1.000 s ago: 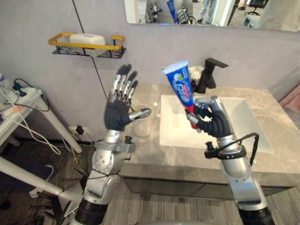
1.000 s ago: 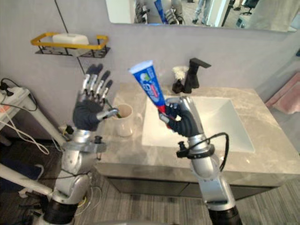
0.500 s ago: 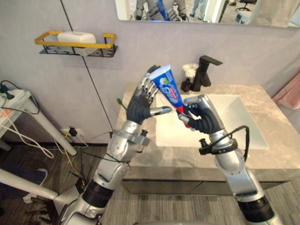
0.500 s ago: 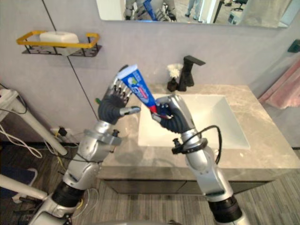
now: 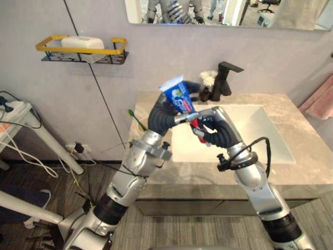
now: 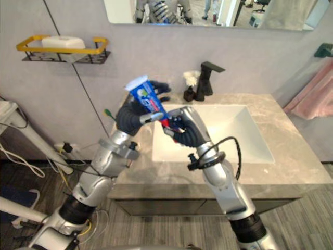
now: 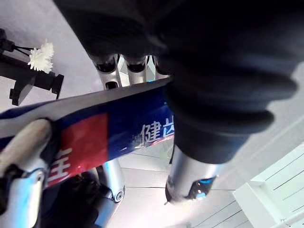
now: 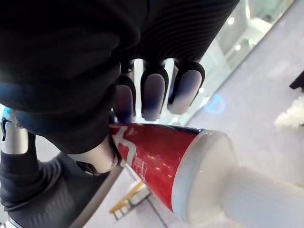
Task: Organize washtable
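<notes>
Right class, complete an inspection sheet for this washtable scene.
surface: grey marble counter with white sink.
job's things: toothpaste tube, held above the counter's left end.
clutter: white flower beside the black faucet.
hands: left hand still mostly open at the tube, right hand curled round its cap end.
cables: leads at a wall socket, low left.
surroundings: mirror, yellow wall shelf holding white soap, pink towel right, white side table left.

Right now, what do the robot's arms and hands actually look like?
The left arm and right arm are silver-grey, tubular with rounded joints. The left robot hand and right robot hand wear dark ribbed covers over back and wrist, with silver fingers ending in dark tips.
</notes>
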Available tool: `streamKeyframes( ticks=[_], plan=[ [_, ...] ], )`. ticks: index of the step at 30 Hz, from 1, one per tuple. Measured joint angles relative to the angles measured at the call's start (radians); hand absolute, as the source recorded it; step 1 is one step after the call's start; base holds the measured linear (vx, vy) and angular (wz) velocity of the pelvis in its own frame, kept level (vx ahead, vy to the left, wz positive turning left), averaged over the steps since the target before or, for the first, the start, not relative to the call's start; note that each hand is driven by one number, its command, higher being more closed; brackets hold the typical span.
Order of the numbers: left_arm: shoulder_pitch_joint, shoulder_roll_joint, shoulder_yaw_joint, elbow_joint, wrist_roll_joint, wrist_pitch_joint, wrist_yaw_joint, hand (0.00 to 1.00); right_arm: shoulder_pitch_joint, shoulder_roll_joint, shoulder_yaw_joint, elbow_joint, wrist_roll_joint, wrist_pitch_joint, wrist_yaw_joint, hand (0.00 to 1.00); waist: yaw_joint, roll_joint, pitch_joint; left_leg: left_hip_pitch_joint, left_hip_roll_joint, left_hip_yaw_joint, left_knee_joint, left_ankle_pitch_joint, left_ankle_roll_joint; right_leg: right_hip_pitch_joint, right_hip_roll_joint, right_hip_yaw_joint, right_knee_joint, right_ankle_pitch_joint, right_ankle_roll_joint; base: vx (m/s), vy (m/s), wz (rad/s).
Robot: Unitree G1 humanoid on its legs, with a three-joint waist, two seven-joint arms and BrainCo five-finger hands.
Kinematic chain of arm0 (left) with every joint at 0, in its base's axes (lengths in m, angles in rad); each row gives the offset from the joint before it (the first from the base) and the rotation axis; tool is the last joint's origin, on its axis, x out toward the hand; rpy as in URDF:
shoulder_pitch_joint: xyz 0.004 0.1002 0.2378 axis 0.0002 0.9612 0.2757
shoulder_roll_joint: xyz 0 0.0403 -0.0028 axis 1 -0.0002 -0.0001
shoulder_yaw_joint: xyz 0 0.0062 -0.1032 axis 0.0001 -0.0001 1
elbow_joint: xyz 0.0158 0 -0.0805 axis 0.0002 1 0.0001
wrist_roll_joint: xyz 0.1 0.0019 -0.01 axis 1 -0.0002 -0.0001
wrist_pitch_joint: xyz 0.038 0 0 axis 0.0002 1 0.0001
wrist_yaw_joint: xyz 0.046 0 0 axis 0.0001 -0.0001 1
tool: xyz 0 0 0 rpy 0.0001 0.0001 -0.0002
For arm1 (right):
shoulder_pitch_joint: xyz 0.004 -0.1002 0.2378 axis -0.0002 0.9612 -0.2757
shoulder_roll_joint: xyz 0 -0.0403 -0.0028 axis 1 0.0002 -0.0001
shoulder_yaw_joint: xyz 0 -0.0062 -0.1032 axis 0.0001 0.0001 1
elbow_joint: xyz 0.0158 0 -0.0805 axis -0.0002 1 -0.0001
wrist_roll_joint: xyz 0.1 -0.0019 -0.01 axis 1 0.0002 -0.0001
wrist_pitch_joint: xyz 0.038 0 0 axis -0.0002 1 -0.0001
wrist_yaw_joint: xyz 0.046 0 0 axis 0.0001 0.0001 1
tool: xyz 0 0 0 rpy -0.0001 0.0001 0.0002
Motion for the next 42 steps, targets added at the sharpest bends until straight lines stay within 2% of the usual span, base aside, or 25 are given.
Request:
streamKeyframes(
  ticks=[15,16,24,34,37,42],
  plan=[
    [-0.03,-0.011,-0.012,0.029,-0.024,0.001,0.002,1.0,-0.002,-0.008,0.036,0.025,-0.003,-0.001,0.005,1.0,-0.002,-0.013,0.005,-0.001,-0.001,0.001,-0.013,0.006,0.004,-0.008,0.0,0.001,0.001,0.0,0.0,0.0,0.0,0.0],
    [-0.03,-0.011,-0.012,0.029,-0.024,0.001,0.002,1.0,-0.002,-0.008,0.036,0.025,-0.003,-0.001,0.005,0.0,-0.003,-0.013,0.005,-0.001,-0.001,0.001,-0.013,0.006,0.004,-0.008,0.0,0.001,0.001,0.0,0.0,0.0,0.0,0.0],
    [-0.03,-0.012,-0.012,0.029,-0.02,0.001,0.005,1.0,-0.002,-0.005,0.025,0.025,-0.019,-0.002,-0.004,0.0,-0.02,-0.013,0.005,0.003,-0.001,0.01,-0.014,0.006,0.004,-0.01,0.0,0.008,0.003,0.001,0.0,0.0,0.0,-0.03],
    [-0.065,-0.029,-0.007,-0.017,0.005,-0.011,0.025,1.0,0.003,-0.007,-0.092,-0.079,-0.034,-0.011,-0.046,0.0,-0.027,-0.013,0.005,0.014,0.001,0.04,-0.016,0.005,0.003,-0.017,0.003,0.039,0.003,0.009,0.0,-0.03,-0.01,-0.09],
    [-0.065,-0.029,0.015,-0.027,0.007,-0.023,0.026,1.0,0.015,-0.007,-0.194,-0.136,-0.032,-0.027,-0.062,0.0,-0.03,-0.013,0.005,0.029,0.002,0.06,-0.028,0.005,0.003,-0.019,0.006,0.06,0.003,0.011,0.001,-0.03,-0.009,-0.2],
    [-0.062,-0.019,0.076,-0.027,0.011,-0.023,0.033,1.0,0.076,-0.004,-0.456,-0.175,0.016,-0.029,-0.138,0.0,-0.053,-0.013,0.005,0.029,0.002,0.091,-0.035,0.003,0.004,-0.04,0.008,0.089,0.003,0.014,0.003,-0.01,-0.008,-0.17]
  ],
)
